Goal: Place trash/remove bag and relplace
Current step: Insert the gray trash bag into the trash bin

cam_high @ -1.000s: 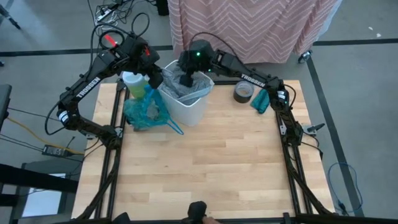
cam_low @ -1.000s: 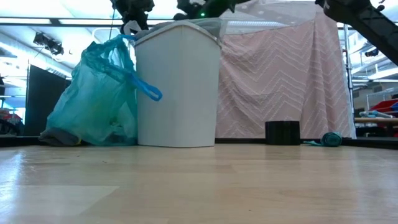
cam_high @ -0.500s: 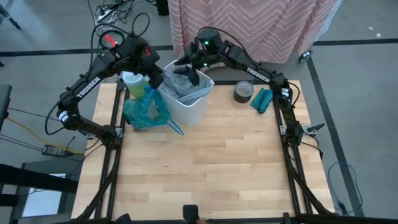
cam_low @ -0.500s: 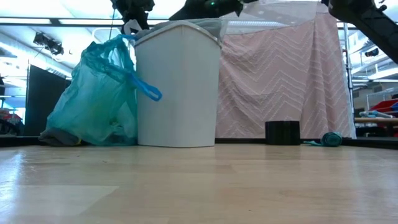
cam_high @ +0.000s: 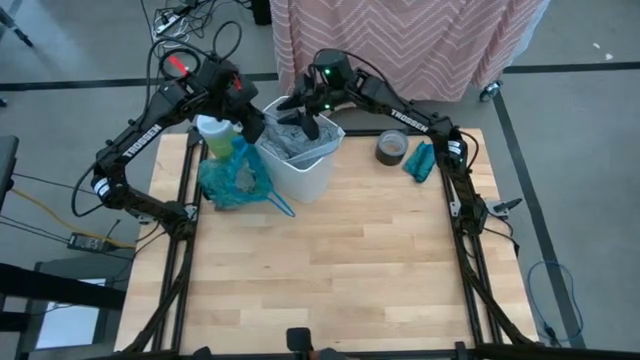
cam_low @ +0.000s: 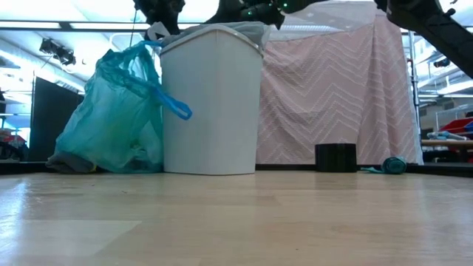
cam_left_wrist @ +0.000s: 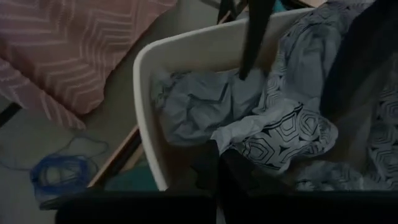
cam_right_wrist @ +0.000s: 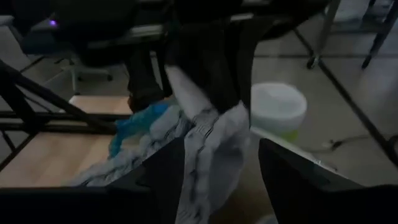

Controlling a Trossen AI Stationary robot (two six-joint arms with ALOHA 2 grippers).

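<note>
1. Hovering over the white bin (cam_high: 300, 160) at twelve o'clock on the tabletop (cam_high: 330, 260), the right gripper (cam_high: 303, 115) has its fingers half open, holding nothing.
2. Left gripper (cam_high: 250, 128), fingers pinched on the grey liner (cam_high: 292, 140) at the bin's nine o'clock rim, likely anchors it for fitting.
3. Teal bag (cam_high: 233, 178) sits at nine o'clock beside the bin.

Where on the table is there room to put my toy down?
The wooden table is bare across its whole front, nearer than the white plastic bin. The back is crowded: teal plastic bag, bin, black tape roll, teal cloth.
</note>
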